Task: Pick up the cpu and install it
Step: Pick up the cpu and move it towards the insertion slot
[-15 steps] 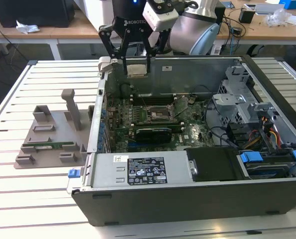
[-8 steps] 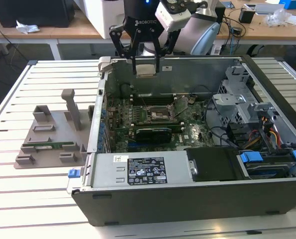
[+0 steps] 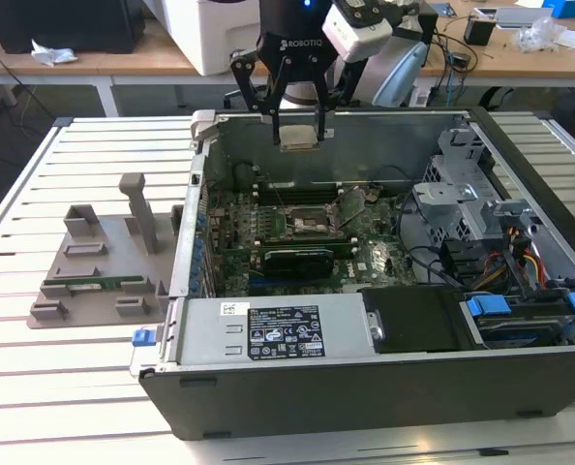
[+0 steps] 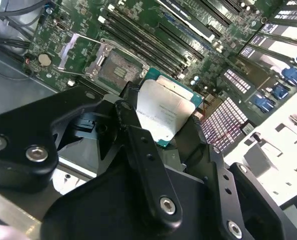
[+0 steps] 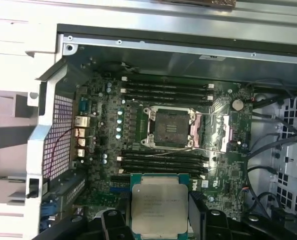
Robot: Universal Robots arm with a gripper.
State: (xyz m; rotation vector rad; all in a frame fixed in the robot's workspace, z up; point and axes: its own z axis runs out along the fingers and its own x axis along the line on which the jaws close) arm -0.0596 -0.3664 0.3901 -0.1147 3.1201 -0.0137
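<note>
My gripper (image 3: 298, 129) hangs over the open computer case (image 3: 365, 387), near its back wall, shut on the cpu (image 3: 299, 139). The cpu is a flat square chip with a silver-grey top and green rim, held level by two opposite edges. In both wrist views the cpu (image 5: 159, 205) (image 4: 163, 112) sits between the black fingers (image 5: 196, 212). Below it on the green motherboard (image 5: 96, 150) the cpu socket (image 5: 171, 127) (image 4: 116, 67) (image 3: 312, 225) stands bare, its metal frame and lever swung open to one side. The cpu is well above the board and offset from the socket.
Black memory slots (image 5: 163, 90) flank the socket on two sides. A black expansion card (image 3: 297, 258) lies across the board. The power supply (image 3: 278, 329), cables and drive bays (image 3: 520, 310) fill the case's front and the exterior view's right. A grey fixture (image 3: 99, 266) with a green memory stick (image 3: 99, 285) stands outside.
</note>
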